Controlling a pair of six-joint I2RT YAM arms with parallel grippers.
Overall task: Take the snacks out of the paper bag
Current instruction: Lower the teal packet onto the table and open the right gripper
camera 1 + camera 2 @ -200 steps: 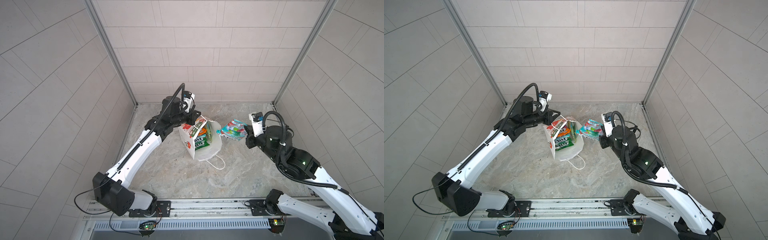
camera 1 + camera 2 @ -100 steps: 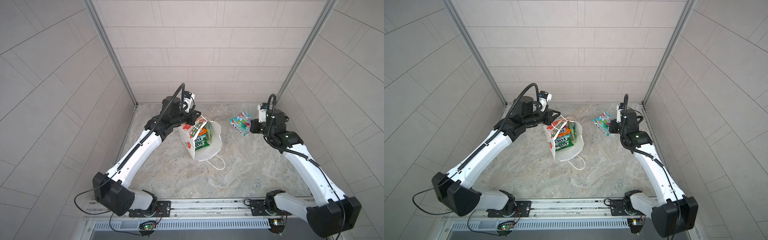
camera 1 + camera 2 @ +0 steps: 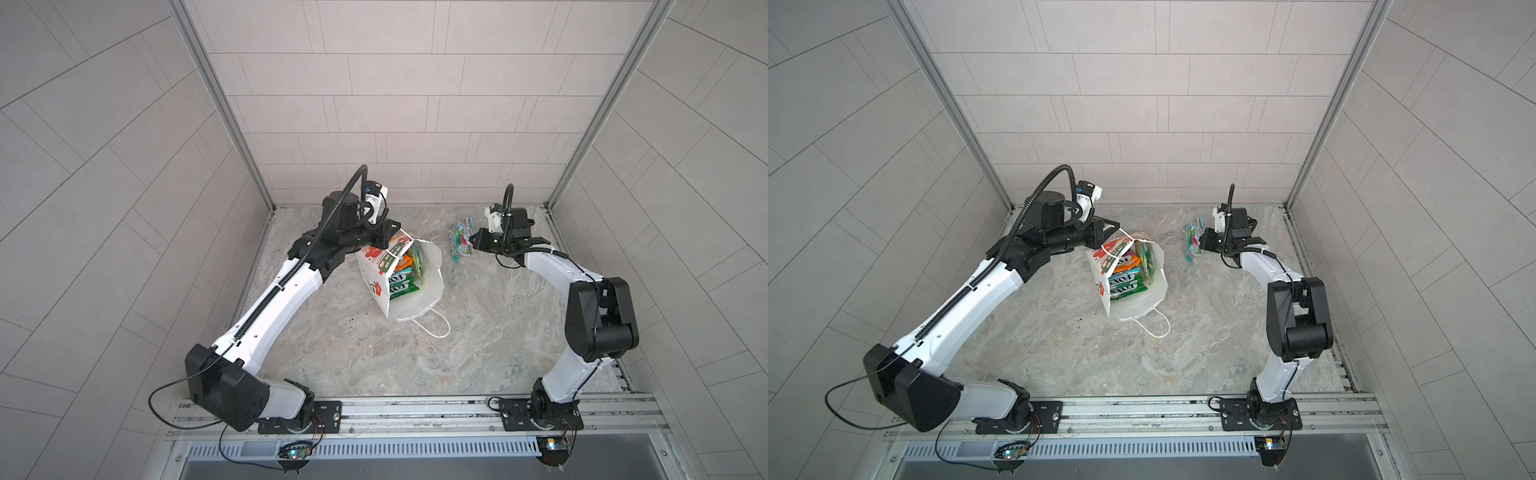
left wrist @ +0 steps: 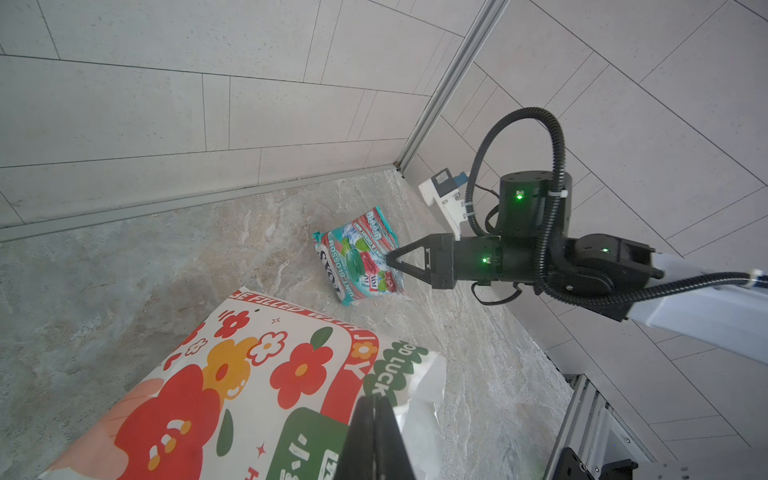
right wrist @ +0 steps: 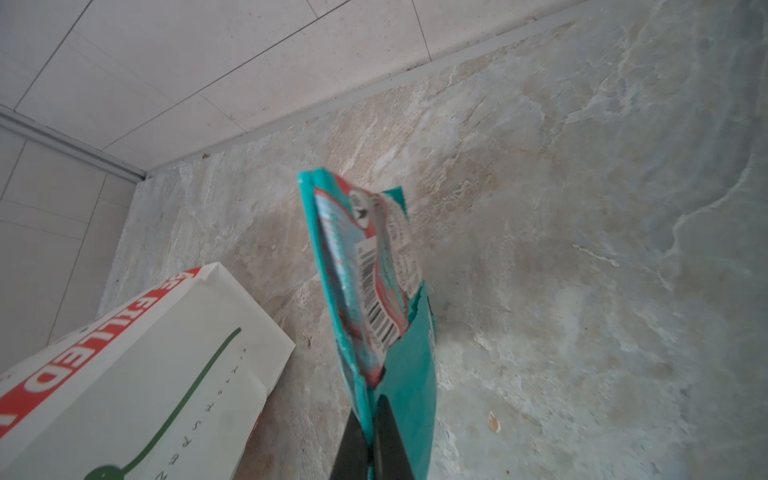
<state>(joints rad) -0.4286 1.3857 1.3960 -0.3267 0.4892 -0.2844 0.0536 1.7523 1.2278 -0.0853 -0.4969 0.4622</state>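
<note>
Found the right fingers [image 5: 388,444] clenched on one edge of a teal packet [image 3: 460,239], out of the paper bag [image 3: 415,299] and well apart to its right, hung on edge low over the tabletop [image 3: 415,374]. Could not tell contact from near-contact at its lower corner. Found the left fingers [image 4: 390,449] pinched shut on the bag's upper cord handle, propping the tilted bag's mouth open. Noted the rest of the snacks [image 3: 401,282] inside, green and orange packets stacked together.

Judged the step in hand as setting this packet down. Best done by lowering it fully onto the tabletop and tipping it flat rather than letting go on edge, a glossy packet being likely to slide or topple. Best released well clear of the bag, with room left beside it for more packets. Worth holding that handle steady meanwhile, so as to leave the mouth wide for the next reach.

Caught in the left wrist view the packet's printed face and the right fingers' tips closed at its side edge. Got from the right wrist view only its back seam and barcode, nearly edge-on, plus the bag's plain side with a green stem. Learned solely from both top views of the packets left in the bag and of the loose cord handle [image 3: 434,328] lying on the tabletop.
</note>
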